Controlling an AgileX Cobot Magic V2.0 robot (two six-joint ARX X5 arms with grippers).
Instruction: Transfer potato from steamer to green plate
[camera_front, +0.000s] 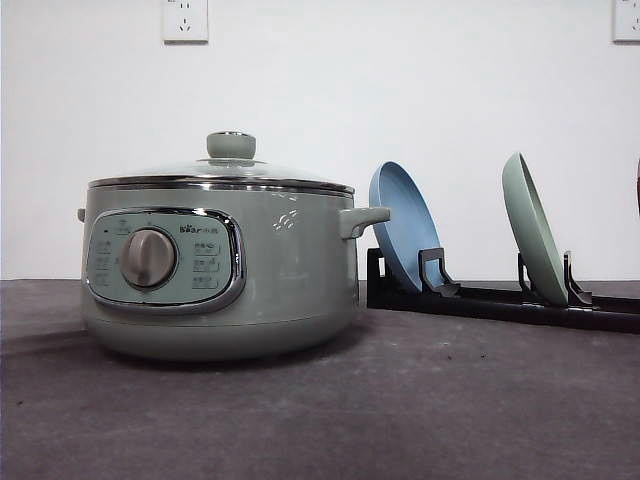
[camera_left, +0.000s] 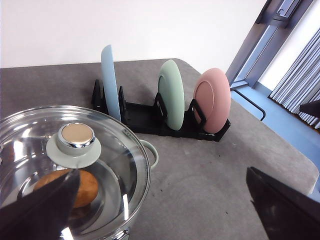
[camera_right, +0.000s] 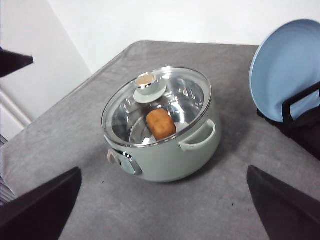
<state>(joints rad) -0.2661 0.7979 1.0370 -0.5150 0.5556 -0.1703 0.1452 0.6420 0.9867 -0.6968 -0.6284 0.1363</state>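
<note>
The steamer (camera_front: 290, 280) stands on the left of the table with its glass lid (camera_front: 225, 172) on. Through the lid, the orange-brown potato (camera_right: 161, 124) lies inside; the left wrist view shows the potato (camera_left: 82, 187) under the lid knob (camera_left: 76, 136). The green plate (camera_front: 530, 230) stands on edge in a black rack (camera_front: 500, 300) to the right. My left gripper (camera_left: 162, 175) hovers open above the steamer's handle (camera_left: 152, 152) side, holding nothing. My right gripper (camera_right: 164, 170) is open and empty, well back from the steamer (camera_right: 170, 160).
A blue plate (camera_front: 400, 225) stands upright in the rack next to the steamer's handle. A pink plate (camera_left: 212, 100) sits in the rack beyond the green plate (camera_left: 171, 92). Grey table surface stretches in front of the rack and steamer.
</note>
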